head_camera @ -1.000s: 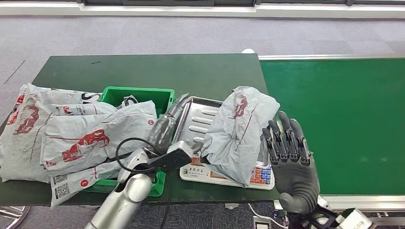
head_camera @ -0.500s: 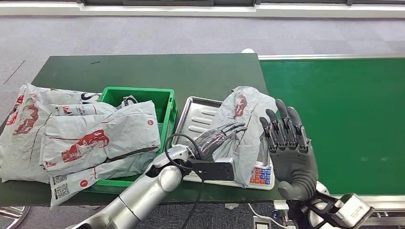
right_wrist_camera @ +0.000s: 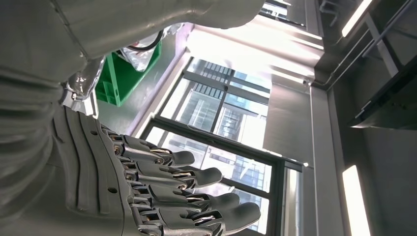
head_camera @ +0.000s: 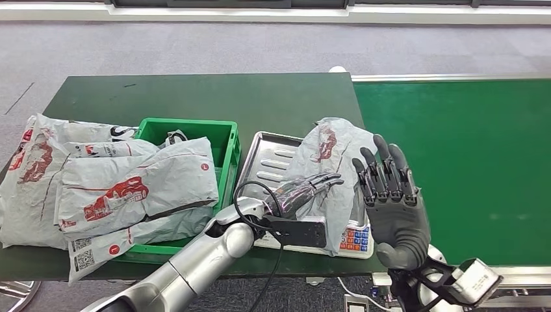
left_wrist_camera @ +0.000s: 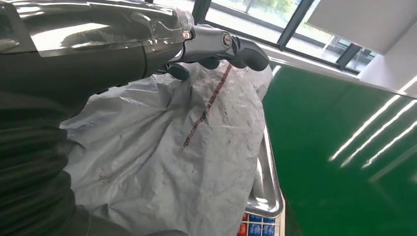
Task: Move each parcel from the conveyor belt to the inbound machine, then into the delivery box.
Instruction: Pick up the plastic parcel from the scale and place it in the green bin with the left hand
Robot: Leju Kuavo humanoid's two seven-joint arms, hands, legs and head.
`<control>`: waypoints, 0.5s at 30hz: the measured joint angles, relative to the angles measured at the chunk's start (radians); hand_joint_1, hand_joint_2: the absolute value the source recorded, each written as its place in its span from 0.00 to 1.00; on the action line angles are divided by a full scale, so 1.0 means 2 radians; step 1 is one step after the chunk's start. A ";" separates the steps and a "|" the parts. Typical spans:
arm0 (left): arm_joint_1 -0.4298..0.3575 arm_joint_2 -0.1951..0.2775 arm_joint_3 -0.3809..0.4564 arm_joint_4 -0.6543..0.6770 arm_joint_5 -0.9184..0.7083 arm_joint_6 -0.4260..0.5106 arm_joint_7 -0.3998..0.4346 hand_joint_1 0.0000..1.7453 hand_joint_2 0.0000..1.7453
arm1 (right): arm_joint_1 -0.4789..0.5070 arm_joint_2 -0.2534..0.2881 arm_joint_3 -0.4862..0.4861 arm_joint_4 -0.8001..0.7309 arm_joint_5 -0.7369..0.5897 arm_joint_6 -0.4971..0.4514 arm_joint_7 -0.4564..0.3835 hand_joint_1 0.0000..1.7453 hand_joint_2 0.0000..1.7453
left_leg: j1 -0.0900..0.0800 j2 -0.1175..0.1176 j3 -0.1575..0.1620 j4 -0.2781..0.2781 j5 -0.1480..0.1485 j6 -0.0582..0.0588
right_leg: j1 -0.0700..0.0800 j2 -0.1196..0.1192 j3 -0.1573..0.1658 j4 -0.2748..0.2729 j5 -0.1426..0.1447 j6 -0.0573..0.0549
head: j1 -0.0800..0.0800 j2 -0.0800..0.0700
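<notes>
A crumpled grey parcel (head_camera: 328, 162) with red print lies on the steel tray (head_camera: 263, 159) of the inbound machine, a scale with a keypad (head_camera: 355, 238). My left hand (head_camera: 305, 188) reaches across the tray. Its fingers are stretched out flat against the parcel's near side, not closed around it. The left wrist view shows those fingers (left_wrist_camera: 231, 46) lying over the parcel (left_wrist_camera: 196, 147). My right hand (head_camera: 392, 205) stands upright just right of the parcel, fingers spread and holding nothing. The right wrist view shows it (right_wrist_camera: 162, 191) the same way.
The green delivery box (head_camera: 188, 127) sits left of the scale, with several grey parcels (head_camera: 117, 188) heaped in it and spilling over the table's left side. The green conveyor belt (head_camera: 455, 162) runs along the right. A black cable (head_camera: 250, 195) loops by my left wrist.
My left arm has swung right from the box's edge across the tray, and its hand now lies on the parcel. The right hand has barely shifted.
</notes>
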 joint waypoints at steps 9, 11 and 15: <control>-0.004 -0.005 -0.003 0.017 0.000 0.000 0.000 0.00 1.00 | 0.000 0.000 0.000 0.001 -0.001 -0.001 -0.001 0.00 1.00 | 0.000 0.000 0.000 0.000 0.000 0.000 | 0.000 0.000 0.000 0.000 0.000 0.000 | 0.000 0.000; -0.005 -0.005 -0.003 0.019 0.000 0.000 0.000 0.00 1.00 | 0.000 0.000 0.000 0.001 -0.001 -0.001 -0.001 0.00 1.00 | 0.000 0.000 0.000 0.000 0.000 0.000 | 0.000 0.000 0.000 0.000 0.000 0.000 | 0.000 0.000; -0.009 -0.006 -0.007 0.026 0.005 -0.004 -0.005 0.28 1.00 | 0.000 0.000 0.000 0.002 -0.001 -0.001 -0.001 0.00 1.00 | 0.000 0.000 0.000 0.000 0.000 0.000 | 0.000 0.000 0.000 0.000 0.000 0.000 | 0.000 0.000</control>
